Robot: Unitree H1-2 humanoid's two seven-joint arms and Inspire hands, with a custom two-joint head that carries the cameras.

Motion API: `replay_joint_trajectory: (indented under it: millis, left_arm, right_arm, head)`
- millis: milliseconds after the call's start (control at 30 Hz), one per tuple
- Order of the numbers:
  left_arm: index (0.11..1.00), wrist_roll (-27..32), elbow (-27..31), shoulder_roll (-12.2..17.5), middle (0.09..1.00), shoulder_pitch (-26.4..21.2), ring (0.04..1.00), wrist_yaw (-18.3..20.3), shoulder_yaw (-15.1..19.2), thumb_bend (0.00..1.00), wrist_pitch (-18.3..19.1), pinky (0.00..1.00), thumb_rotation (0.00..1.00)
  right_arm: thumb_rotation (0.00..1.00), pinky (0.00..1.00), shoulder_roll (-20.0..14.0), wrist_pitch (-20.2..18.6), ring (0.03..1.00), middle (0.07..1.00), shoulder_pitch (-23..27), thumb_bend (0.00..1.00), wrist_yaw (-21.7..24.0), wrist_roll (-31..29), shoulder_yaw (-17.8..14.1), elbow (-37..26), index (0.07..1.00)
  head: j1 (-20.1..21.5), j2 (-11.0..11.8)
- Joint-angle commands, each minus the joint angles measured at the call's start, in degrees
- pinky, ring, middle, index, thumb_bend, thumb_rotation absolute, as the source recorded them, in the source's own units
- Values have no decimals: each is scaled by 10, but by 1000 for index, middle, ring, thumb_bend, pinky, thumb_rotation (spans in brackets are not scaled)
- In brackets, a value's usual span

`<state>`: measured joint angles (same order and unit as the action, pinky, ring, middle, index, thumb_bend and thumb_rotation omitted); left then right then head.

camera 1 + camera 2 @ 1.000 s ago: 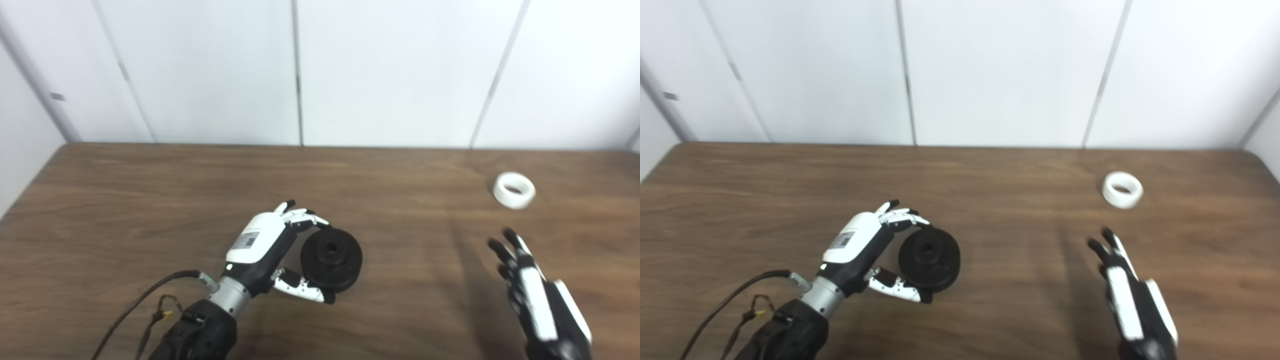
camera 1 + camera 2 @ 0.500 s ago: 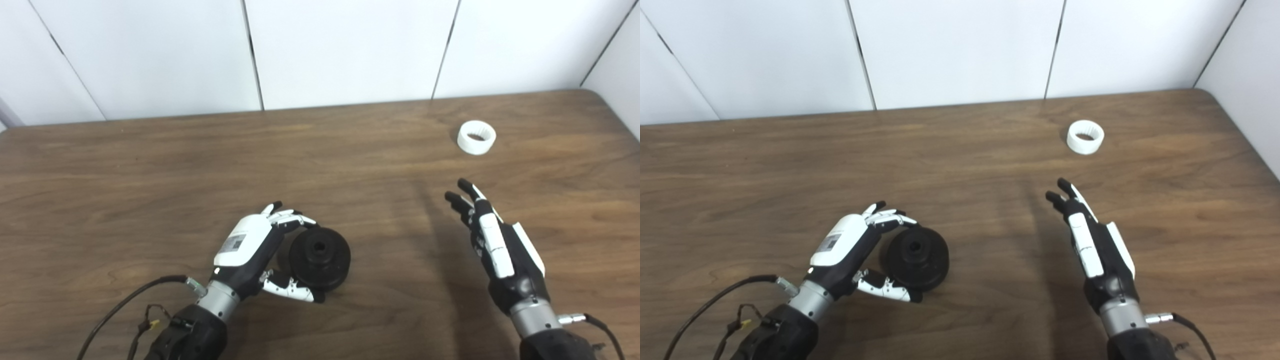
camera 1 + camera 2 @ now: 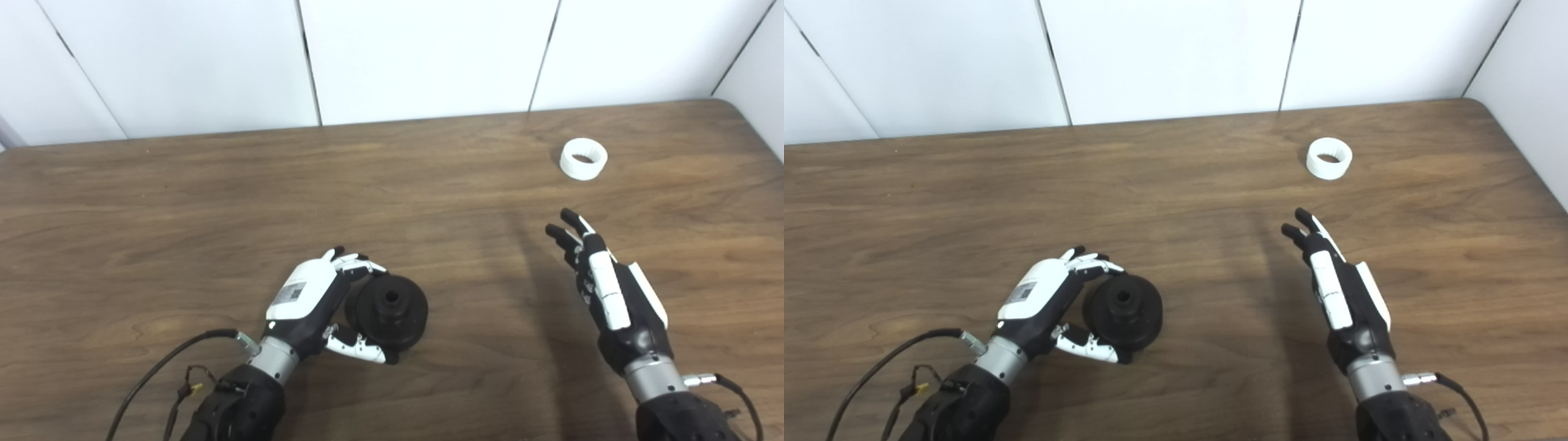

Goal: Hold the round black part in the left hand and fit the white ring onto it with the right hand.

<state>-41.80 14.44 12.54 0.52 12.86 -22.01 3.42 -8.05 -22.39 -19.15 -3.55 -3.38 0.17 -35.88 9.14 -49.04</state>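
Grip secured by left hand [image 3: 306,294], fingers and thumb curled around round black part [image 3: 387,304] low over table [image 3: 184,214]. Further out, right hand [image 3: 603,278] empty, fingers spread, pointing toward white ring [image 3: 583,158]. Beyond, well apart, ring lying flat near far right corner, not yet picked up or fitted.

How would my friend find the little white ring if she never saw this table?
Look at the brown wooden table, toward its far right corner. The white ring lies there alone, beyond the right hand. It is small, white and hollow.
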Motion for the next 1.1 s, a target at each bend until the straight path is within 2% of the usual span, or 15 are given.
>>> replay_joint_trajectory:
  millis: [0, 133, 200, 267, 333, 400, 567, 633, 700, 767, 833, 900, 967, 1067]
  left_arm:
    - [482, -7, -7, 0, 787, -8, 891, -6, 1, 524, -3, 1000, 54]
    - [483, -8, -7, -2, 794, -6, 901, -3, 2, 524, 4, 1000, 54]
    - [483, -7, -7, -3, 793, -5, 901, -5, 3, 524, 5, 1000, 55]
    - [483, -6, -7, -3, 793, -3, 900, -8, 4, 524, 3, 1000, 55]
    - [483, -2, -9, -2, 792, -2, 900, -12, 5, 524, -1, 1000, 55]
    - [483, -2, -10, -2, 793, -1, 901, -13, 6, 524, -2, 1000, 55]
    - [483, -4, -13, -4, 786, 1, 897, -19, 5, 524, -7, 1000, 54]
    - [483, -3, -13, -3, 783, 2, 894, -21, 5, 524, -10, 1000, 54]
    - [483, -3, -13, -2, 784, 5, 893, -26, 5, 524, -15, 1000, 54]
    - [483, -2, -11, 0, 780, 9, 890, -30, 7, 524, -20, 1000, 53]
    - [483, 0, -6, 1, 771, 13, 883, -32, 9, 524, -23, 1000, 52]
    - [483, -4, 1, 2, 771, 17, 881, -29, 11, 524, -18, 1000, 52]
    - [483, -10, 6, 4, 772, 20, 877, -25, 12, 524, -14, 1000, 52]
    - [483, -11, 9, 5, 772, 25, 873, -24, 14, 523, -15, 1000, 52]
  right_arm:
    - [1000, 1000, 23, 16, 956, 894, 27, 628, -2, -2, -5, -15, 938]
    - [1000, 991, 21, 18, 959, 896, 27, 629, -3, -4, -11, -23, 939]
    - [1000, 972, 7, 22, 954, 897, 32, 600, 0, 17, -11, -35, 939]
    - [983, 959, -11, 10, 940, 893, 47, 595, 0, 42, -18, -55, 933]
    - [916, 955, -38, -11, 936, 884, 70, 609, 8, 64, -31, -74, 921]
    - [787, 901, -61, -36, 918, 878, 95, 624, 21, 88, -45, -91, 905]
    - [664, 935, -106, -45, 913, 877, 162, 710, 86, 151, -91, -86, 889]
    - [607, 911, -117, -45, 913, 888, 191, 719, 122, 165, -110, -72, 892]
    - [533, 880, -136, -45, 909, 895, 223, 729, 167, 201, -121, -53, 890]
    - [488, 879, -151, -45, 909, 893, 251, 755, 209, 242, -127, -35, 878]
    - [414, 873, -163, -45, 906, 893, 276, 801, 247, 279, -131, -15, 861]
    - [399, 850, -176, -45, 895, 890, 298, 827, 276, 313, -132, 7, 855]
    - [380, 827, -197, -45, 880, 879, 318, 842, 295, 344, -122, 31, 840]
    - [352, 833, -209, -45, 882, 873, 336, 845, 307, 363, -119, 57, 825]
  head:
    - [3, -1]
    - [3, -2]
    - [4, -2]
    - [7, -2]
    - [17, -1]
    - [25, -1]
    - [39, 2]
    - [45, 3]
    - [78, 15]
    - [88, 18]
    - [115, 28]
    - [131, 35]
    - [142, 43]
    - [153, 57]
